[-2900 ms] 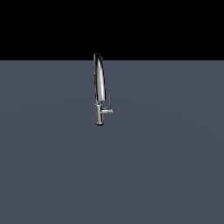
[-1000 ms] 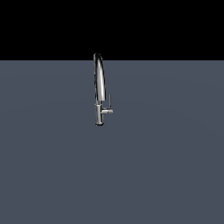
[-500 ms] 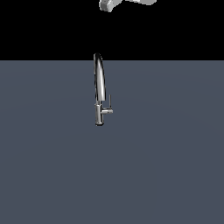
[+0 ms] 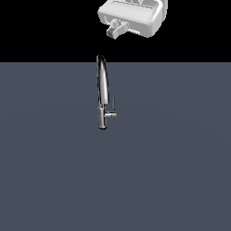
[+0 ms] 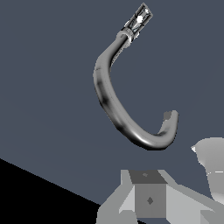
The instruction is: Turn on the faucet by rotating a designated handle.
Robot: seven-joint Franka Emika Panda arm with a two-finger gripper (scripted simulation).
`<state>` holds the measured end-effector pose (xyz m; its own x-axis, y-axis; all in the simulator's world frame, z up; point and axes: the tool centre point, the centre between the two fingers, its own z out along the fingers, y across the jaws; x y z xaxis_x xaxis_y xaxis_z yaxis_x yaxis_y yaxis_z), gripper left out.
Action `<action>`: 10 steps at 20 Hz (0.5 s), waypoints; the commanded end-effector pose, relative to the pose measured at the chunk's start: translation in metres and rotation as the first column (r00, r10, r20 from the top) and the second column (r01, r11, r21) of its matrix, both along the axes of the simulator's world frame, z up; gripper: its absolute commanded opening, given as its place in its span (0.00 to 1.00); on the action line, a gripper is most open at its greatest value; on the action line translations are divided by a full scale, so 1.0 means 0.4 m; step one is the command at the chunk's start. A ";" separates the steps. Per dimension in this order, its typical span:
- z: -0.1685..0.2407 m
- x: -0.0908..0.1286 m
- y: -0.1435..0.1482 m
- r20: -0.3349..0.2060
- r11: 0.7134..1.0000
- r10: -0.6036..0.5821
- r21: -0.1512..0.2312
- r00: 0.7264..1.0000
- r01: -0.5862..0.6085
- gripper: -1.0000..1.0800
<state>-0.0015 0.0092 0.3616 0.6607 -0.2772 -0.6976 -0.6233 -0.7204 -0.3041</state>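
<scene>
The gripper point(image 4: 116, 30) hangs above the faucet point(image 4: 103, 92), apart from it; its opening cannot be told.

Shiny chrome faucet with a long curved spout point(image 5: 107, 94) seen from above against a flat slate-grey floor point(image 5: 48, 87), spout tip hooking round over that floor, pale grey blocky gripper body point(image 5: 148, 199) below the arc, well apart from it, fingertips unseen

The handle point(image 4: 113, 106) juts toward the exterior view's right of the faucet point(image 4: 103, 92) (pincer point(image 4: 115, 29) above).
</scene>
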 end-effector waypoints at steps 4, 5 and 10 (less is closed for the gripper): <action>-0.074 0.062 -0.007 -0.095 0.994 -0.073 0.073 0.993 0.080 0.00; -0.088 0.073 -0.008 -0.113 0.992 -0.085 0.085 0.990 0.095 0.00; -0.165 0.124 -0.014 -0.209 0.973 -0.146 0.144 0.967 0.178 0.00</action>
